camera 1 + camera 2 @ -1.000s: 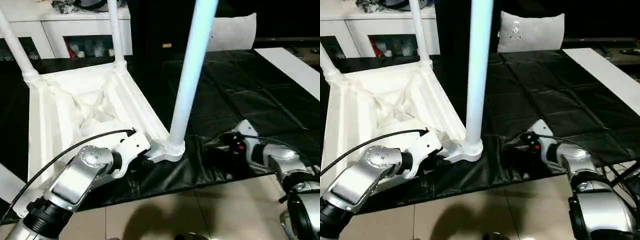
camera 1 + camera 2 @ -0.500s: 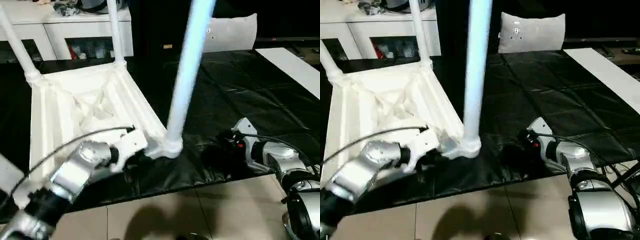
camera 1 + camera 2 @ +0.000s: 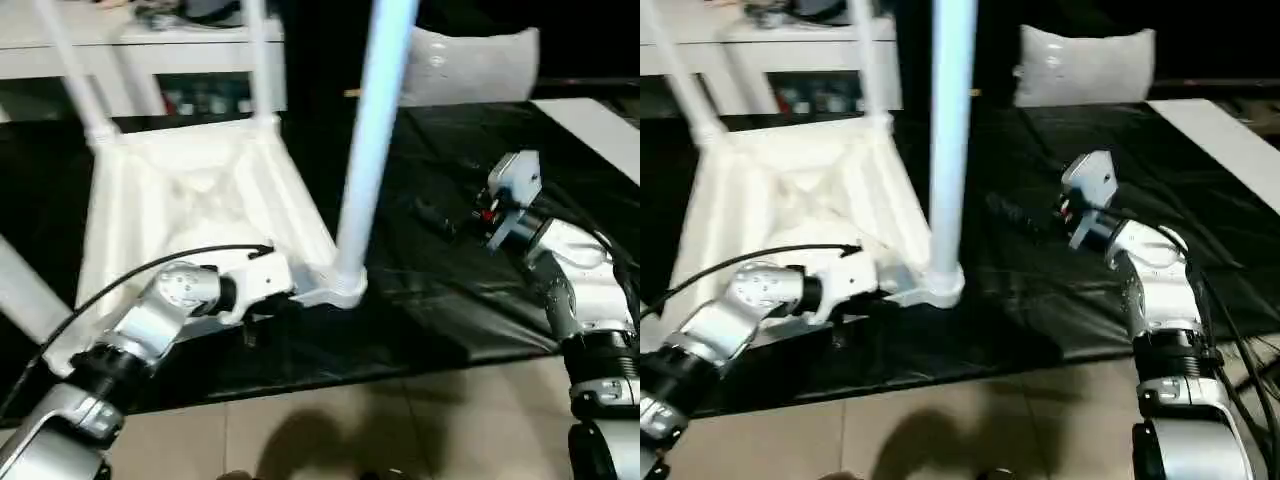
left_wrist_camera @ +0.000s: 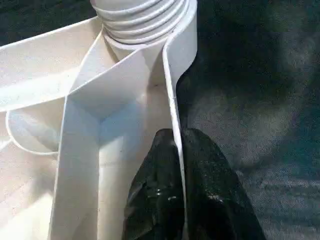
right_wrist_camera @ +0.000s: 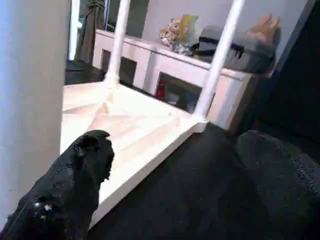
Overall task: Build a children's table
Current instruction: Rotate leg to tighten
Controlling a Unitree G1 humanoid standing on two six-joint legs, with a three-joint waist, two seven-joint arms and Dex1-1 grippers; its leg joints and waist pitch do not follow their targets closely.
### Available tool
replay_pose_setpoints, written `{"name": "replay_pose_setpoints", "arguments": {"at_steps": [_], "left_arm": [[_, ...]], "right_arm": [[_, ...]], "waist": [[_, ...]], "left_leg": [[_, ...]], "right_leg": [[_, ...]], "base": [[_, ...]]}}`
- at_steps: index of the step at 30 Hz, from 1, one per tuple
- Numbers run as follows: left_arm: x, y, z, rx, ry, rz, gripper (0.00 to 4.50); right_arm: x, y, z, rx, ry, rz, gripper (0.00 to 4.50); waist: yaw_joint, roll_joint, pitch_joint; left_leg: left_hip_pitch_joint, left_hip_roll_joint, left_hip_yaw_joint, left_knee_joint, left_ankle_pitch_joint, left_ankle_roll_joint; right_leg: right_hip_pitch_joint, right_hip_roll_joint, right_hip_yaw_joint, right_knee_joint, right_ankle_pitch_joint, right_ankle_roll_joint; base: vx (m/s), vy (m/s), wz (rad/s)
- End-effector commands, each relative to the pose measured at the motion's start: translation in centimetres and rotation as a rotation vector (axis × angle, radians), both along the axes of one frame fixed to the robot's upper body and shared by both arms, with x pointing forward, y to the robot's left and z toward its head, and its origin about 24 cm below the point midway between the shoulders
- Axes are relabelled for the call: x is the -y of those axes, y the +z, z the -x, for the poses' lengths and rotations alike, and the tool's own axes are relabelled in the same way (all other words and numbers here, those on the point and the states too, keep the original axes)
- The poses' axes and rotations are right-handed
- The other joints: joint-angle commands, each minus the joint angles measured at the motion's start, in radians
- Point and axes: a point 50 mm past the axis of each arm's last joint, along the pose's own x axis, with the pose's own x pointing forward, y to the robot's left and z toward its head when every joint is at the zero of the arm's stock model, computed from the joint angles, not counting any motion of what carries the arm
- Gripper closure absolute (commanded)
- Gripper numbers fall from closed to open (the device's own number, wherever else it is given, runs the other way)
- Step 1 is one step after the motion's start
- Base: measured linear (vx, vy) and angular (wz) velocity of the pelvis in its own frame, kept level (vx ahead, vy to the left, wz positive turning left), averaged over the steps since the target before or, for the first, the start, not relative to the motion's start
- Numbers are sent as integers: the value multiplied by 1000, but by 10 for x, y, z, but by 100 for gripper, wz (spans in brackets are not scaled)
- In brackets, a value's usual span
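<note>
I read the scene from my left. The tabletop (image 3: 190, 210) lies upside down on the black mat (image 3: 460, 260), ribbed underside up, toward the left of the head views. I count 3 legs standing in its corner sockets: the far-left leg (image 3: 70, 70), the far-right leg (image 3: 258, 60), and the near-right leg (image 3: 372, 150), which rises tall and out of the top of the picture. A 4th white tube (image 3: 22, 290) slants at the left edge, but I cannot tell how it is seated.

My left gripper (image 4: 181, 170) sits at the tabletop's near-right corner, just beside the threaded socket (image 4: 142, 22). In the left wrist view its 2 black fingers (image 4: 155, 195) pinch the thin white side wall (image 4: 172, 110) between them, 1 inside the rim and 1 outside, closed tight on it.

Further right, my right gripper (image 3: 432, 212) is raised above the mat, well apart from the tabletop. I see 2 black fingers (image 5: 65, 185) in the right wrist view with nothing between them, spread wide apart.

A white cabinet (image 3: 150, 50) stands behind, and a grey pillow (image 3: 470, 65) beyond the mat.
</note>
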Motion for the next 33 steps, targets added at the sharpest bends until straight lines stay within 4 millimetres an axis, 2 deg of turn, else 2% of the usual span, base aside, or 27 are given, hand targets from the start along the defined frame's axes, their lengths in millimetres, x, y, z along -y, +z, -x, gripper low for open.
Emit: {"name": "replay_pose_setpoints", "arguments": {"at_steps": [1, 5, 6, 8, 12, 15, 18, 21, 24, 25, 28, 33], "left_arm": [[12, -7, 9, -17, -95, 31, 444], [12, -10, 15, -22, -155, 49, 444], [12, -11, 16, -20, -160, 58, 444], [12, -11, 17, -32, -153, 71, 444], [11, -12, 22, -69, -153, 102, 444], [10, -12, 24, -97, -149, 120, 444], [9, -12, 24, -100, -145, 120, 444], [6, -10, 25, -134, -159, 145, 444], [6, -8, 27, -147, -186, 148, 444], [5, -8, 28, -152, -193, 146, 449], [4, -8, 29, -172, -198, 140, 450], [2, -10, 29, -177, -203, 111, 450]], "right_arm": [[-1, 5, 9, -20, 11, -19, 0], [-2, 2, 18, -68, 26, -2, 0], [-1, -5, 22, -101, 51, 26, 0], [-1, -10, 25, -129, 84, 51, 0], [-5, -21, 37, -209, 198, 102, 0], [-9, -28, 46, -264, 280, 151, 0], [-10, -30, 48, -277, 303, 170, 0], [-18, -37, 52, -316, 409, 201, 0], [-22, -39, 52, -334, 459, 193, 0], [-22, -39, 52, -337, 465, 195, 18], [-25, -42, 51, -372, 510, 192, 39], [-30, -44, 50, -400, 561, 190, 83]], "waist": [[1, -15, -59], [12, -15, -64], [11, -23, -66], [17, -19, -67], [25, -23, -66], [28, -20, -66], [26, -19, -65], [26, -18, -63], [28, -20, -67], [28, -17, -66], [28, -18, -66], [34, -18, -66]], "left_leg": [[13, 15, -2, -74, -288, 66], [8, 18, -2, -79, -252, 66], [5, 19, -1, -79, -235, 68], [8, 20, 3, -77, -217, 75], [2, 16, 6, -77, -192, 80], [2, 19, 6, -79, -183, 85], [3, 19, 7, -79, -190, 83], [4, 17, 7, -79, -210, 80], [6, 20, 6, -79, -203, 79], [6, 23, 5, -80, -200, 79], [7, 24, 6, -80, -197, 78], [7, 24, 7, -80, -191, 76]], "right_leg": [[38, -47, 41, -102, -566, -53], [47, -52, 48, -89, -515, -60], [49, -52, 50, -84, -484, -71], [48, -54, 55, -78, -454, -88], [55, -54, 55, -81, -476, -75], [54, -53, 57, -79, -467, -73], [52, -52, 57, -80, -472, -75], [52, -54, 56, -85, -505, -70], [52, -54, 57, -81, -482, -80], [51, -53, 59, -80, -465, -88], [53, -53, 60, -75, -433, -109], [56, -54, 61, -73, -422, -114]], "base": [[0, 0, 0], [0, 0, 0], [0, 0, 0], [0, 0, 0], [0, 0, 0], [0, 0, 0], [0, 0, 0], [0, 0, 0], [0, 0, 0], [0, 0, 0], [0, 0, 0], [0, 0, 0]]}}
